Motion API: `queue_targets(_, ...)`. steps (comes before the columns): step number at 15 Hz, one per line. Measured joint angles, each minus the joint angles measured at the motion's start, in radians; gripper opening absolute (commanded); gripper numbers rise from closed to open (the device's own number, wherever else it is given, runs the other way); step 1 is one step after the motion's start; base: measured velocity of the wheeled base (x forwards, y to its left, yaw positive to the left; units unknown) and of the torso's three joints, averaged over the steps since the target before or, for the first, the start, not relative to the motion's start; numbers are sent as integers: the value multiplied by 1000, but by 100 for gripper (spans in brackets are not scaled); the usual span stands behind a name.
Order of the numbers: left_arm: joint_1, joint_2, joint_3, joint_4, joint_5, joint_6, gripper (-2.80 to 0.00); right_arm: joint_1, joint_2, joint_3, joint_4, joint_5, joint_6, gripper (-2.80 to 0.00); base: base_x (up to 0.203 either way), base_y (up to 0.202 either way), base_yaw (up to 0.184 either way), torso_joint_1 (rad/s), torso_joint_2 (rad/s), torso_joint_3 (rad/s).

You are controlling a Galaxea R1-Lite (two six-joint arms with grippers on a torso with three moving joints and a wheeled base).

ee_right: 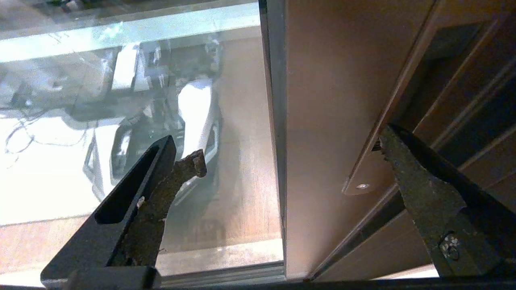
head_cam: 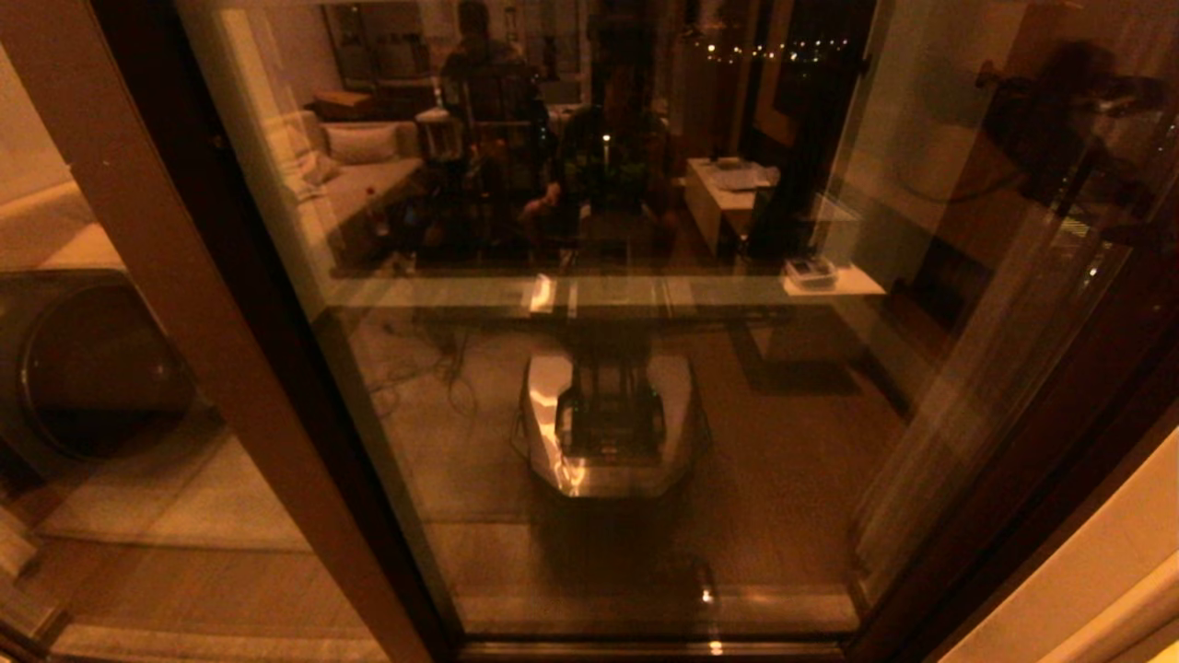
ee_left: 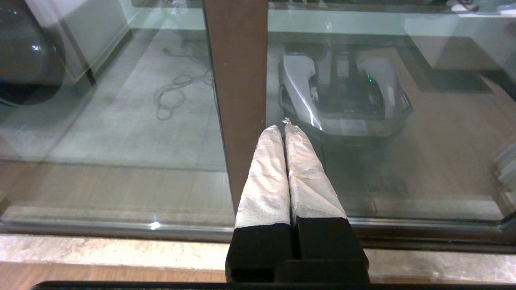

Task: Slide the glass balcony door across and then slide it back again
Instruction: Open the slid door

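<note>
The glass balcony door point(head_cam: 645, 433) fills the head view, its reflective pane mirroring the room and my base. Its brown handle upright point(ee_right: 322, 121) runs between the fingers of my right gripper point(ee_right: 290, 149), which is open. One fingertip point(ee_right: 389, 141) rests at the edge of the handle plate point(ee_right: 365, 177), just above a screw; the other fingertip point(ee_right: 195, 159) hangs in front of the glass. My left gripper point(ee_left: 284, 127) is shut, empty, its white-wrapped fingers close to the glass beside a plain brown upright point(ee_left: 238, 80). Neither arm shows plainly in the head view.
A wide brown upright point(head_cam: 184, 304) crosses the left of the head view, and a darker frame point(head_cam: 1059, 442) borders the right. The door track point(ee_left: 121, 229) and a pale stone sill point(ee_left: 100, 249) run along the floor. A round dark object point(head_cam: 92, 368) sits behind the left pane.
</note>
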Motion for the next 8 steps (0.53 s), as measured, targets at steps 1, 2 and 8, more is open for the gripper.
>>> queue_targets(1, 0, 0, 0, 0, 0, 0, -280, 2, -1, 1, 0, 1, 0, 0, 0, 0, 0, 0, 0, 0)
queue_targets(2, 0, 0, 0, 0, 0, 0, -280, 3, -3, 3, 1, 2, 0, 0, 0, 0, 0, 0, 0, 0)
queue_targets(8, 0, 0, 0, 0, 0, 0, -280, 20, -20, 23, 1, 9, -1, 0, 0, 0, 0, 0, 0, 0)
